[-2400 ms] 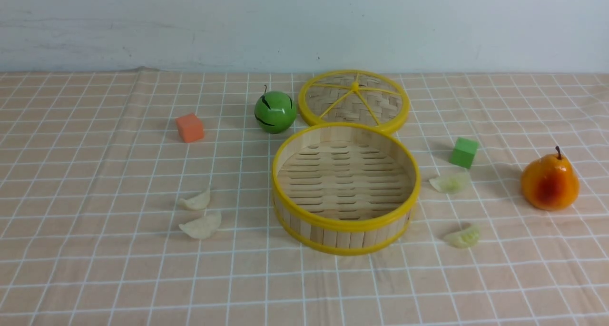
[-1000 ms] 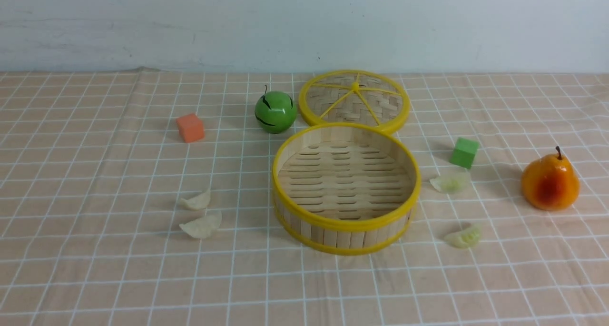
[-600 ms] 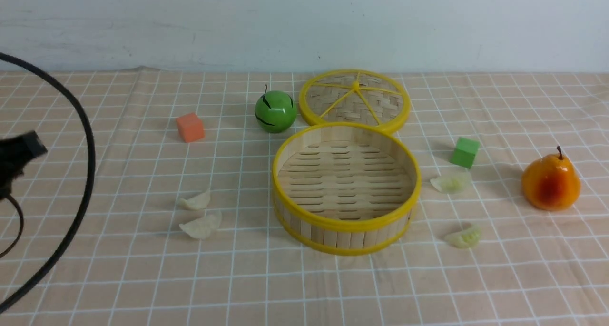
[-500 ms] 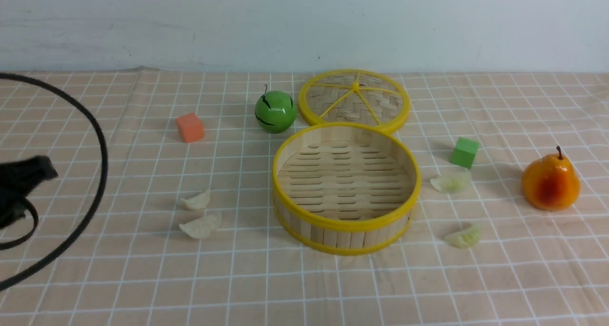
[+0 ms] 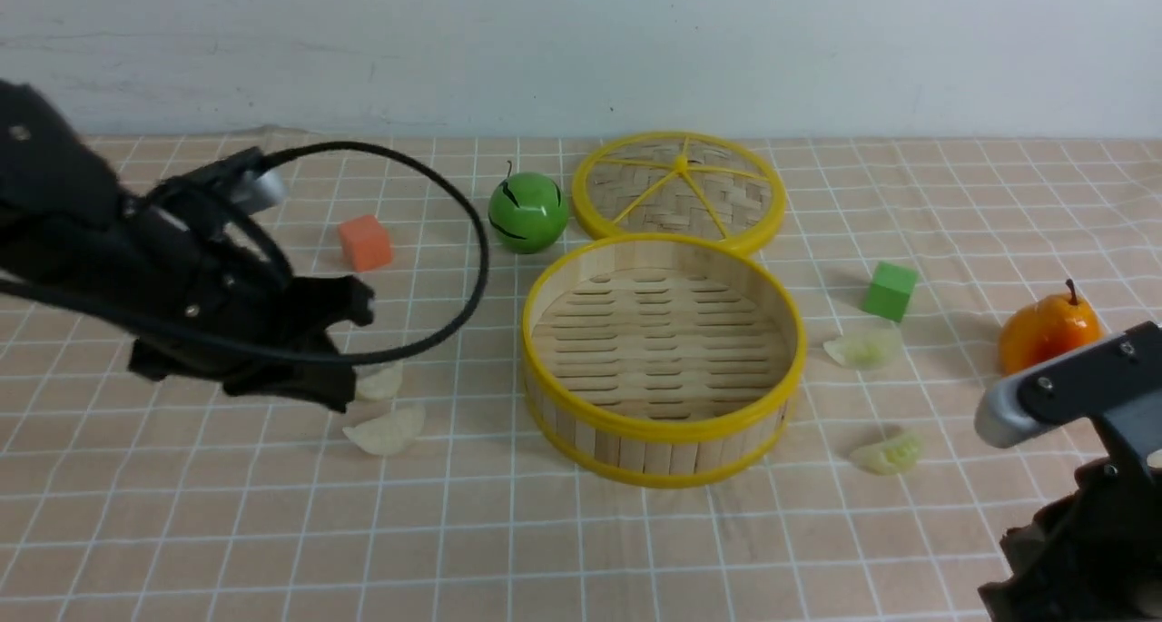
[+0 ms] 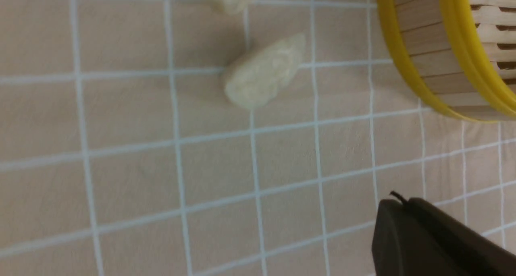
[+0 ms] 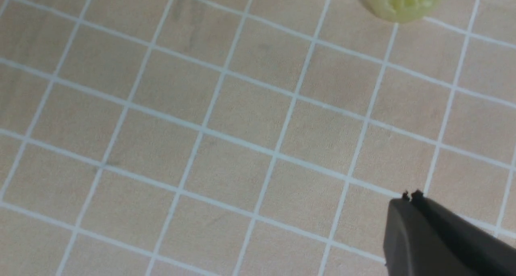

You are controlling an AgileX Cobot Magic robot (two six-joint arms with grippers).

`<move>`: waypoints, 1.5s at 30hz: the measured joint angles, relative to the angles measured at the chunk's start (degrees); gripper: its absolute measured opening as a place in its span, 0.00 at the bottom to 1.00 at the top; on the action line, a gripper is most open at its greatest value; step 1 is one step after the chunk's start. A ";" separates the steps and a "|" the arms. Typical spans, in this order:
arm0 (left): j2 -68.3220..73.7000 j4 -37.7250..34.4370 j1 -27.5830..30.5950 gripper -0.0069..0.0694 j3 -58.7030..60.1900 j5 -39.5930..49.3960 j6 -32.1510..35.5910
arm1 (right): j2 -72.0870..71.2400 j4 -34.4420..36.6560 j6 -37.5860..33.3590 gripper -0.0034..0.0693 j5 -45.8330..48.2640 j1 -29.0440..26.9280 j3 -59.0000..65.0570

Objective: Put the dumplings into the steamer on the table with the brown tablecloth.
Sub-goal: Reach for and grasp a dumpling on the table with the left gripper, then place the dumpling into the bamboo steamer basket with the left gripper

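Observation:
The steamer (image 5: pixel 661 427) stands upright and empty at mid-table on the brown tablecloth (image 5: pixel 581 549). Two off-white dumplings lie to its left: the near one (image 5: pixel 386 429) in the open, the far one (image 5: pixel 379 381) partly hidden by my left arm. Two pale green dumplings lie to its right, one farther back (image 5: pixel 861 348) and one nearer (image 5: pixel 885 454). My left gripper (image 5: pixel 356 306) hangs above the off-white dumplings, shut and empty (image 6: pixel 397 199); its wrist view shows a dumpling (image 6: pixel 264 76) and the steamer wall (image 6: pixel 427 58). My right gripper (image 7: pixel 411 197) is shut and empty, short of a green dumpling (image 7: pixel 403 2).
The flat woven lid (image 5: pixel 679 191) lies behind the steamer, with a green apple (image 5: pixel 527 212) beside it. An orange cube (image 5: pixel 365 242) sits at back left and a green cube (image 5: pixel 890 291) at right. My right arm (image 5: pixel 1071 531) partly hides an orange pear (image 5: pixel 1044 331).
My left arm has come in from the left edge and now hangs over the off-white dumplings. My right arm has appeared at the lower right. No object has moved.

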 joint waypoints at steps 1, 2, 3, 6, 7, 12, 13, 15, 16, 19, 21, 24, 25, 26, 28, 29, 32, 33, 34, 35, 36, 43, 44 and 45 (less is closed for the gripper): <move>3.40 4.05 -2.72 0.07 -2.91 -0.55 0.68 | 0.00 0.05 0.00 0.03 0.05 0.00 -0.04; 4.92 7.50 -4.38 0.07 -4.28 -0.94 0.82 | 0.00 0.04 0.00 0.03 0.05 0.00 -0.11; 6.83 11.21 -5.86 0.08 -5.91 -1.46 0.82 | 0.00 0.24 0.00 0.03 0.05 0.00 -0.17; 11.06 18.26 -8.01 0.10 -9.03 -2.27 0.40 | 0.00 0.51 0.00 0.03 0.05 0.00 -0.23; 12.91 21.20 -8.65 0.13 -10.26 -2.35 -0.48 | 0.00 0.69 0.00 0.03 0.05 0.04 -0.23; 20.26 28.27 -9.15 0.40 -13.98 -2.03 -4.82 | 0.00 0.94 -0.05 0.04 0.05 0.07 -0.23; 20.82 28.50 -9.15 0.42 -14.01 -2.03 -4.90 | 0.00 1.02 -0.05 0.04 0.05 0.07 -0.23; 22.88 29.09 -9.15 0.56 -14.28 -2.71 -5.12 | 0.00 1.09 -0.07 0.04 0.05 0.07 -0.23; 23.50 29.09 -9.15 0.60 -14.28 -3.11 -5.18 | 0.00 1.09 -0.07 0.05 0.05 0.07 -0.23; 25.31 28.73 -9.15 0.64 -14.28 -4.03 -5.22 | 0.00 1.09 -0.12 0.05 0.05 0.07 -0.23; 25.63 28.08 -9.25 0.59 -14.35 -3.81 -5.45 | 0.00 1.09 -0.18 0.05 -0.08 0.07 -0.23; 25.41 27.65 -9.30 0.42 -14.61 -2.63 -7.02 | 0.00 1.09 -0.18 0.05 -0.38 0.07 -0.27; 25.09 27.41 -9.30 0.40 -14.61 -2.19 -7.67 | 0.00 1.09 -0.18 0.05 -0.38 0.07 -0.27; 24.93 27.40 -9.30 0.40 -14.61 -2.07 -7.96 | 0.00 1.09 -0.18 0.05 -0.38 0.07 -0.27; 23.11 26.59 -9.36 0.37 -14.61 -0.88 -9.28 | 0.00 1.14 -0.18 0.06 -0.44 0.07 -0.27; 22.23 26.09 -9.36 0.37 -14.61 -0.71 -9.55 | 0.00 1.14 -0.18 0.06 -0.52 0.07 -0.27; 18.47 21.98 -9.31 0.37 -14.61 -1.90 -9.50 | 0.00 1.14 -0.18 0.06 -0.78 0.07 -0.27; 16.99 20.48 -9.31 0.37 -14.61 -2.90 -9.44 | 0.00 1.09 -0.18 0.06 -0.85 0.07 -0.27; 14.29 15.15 -9.39 0.37 -14.61 -5.87 -8.33 | 0.00 1.09 -0.18 0.07 -1.11 0.07 -0.27; 12.90 12.02 -9.57 0.37 -14.61 -7.89 -7.13 | 0.00 1.09 -0.18 0.07 -1.25 0.07 -0.27; 11.74 8.99 -9.98 0.37 -14.61 -10.02 -5.12 | 0.00 1.09 -0.18 0.07 -1.48 0.07 -0.27; 13.36 -3.26 -16.22 0.37 -14.61 -19.41 5.81 | 0.52 3.84 -0.18 0.08 -2.40 0.07 -0.27; 13.70 -3.38 -16.68 0.37 -14.61 -19.82 6.58 | 0.62 4.10 -0.18 0.08 -2.49 0.07 -0.27; 15.48 -3.47 -18.58 0.37 -14.61 -22.05 8.68 | 1.01 4.62 -0.18 0.08 -2.61 0.07 -0.27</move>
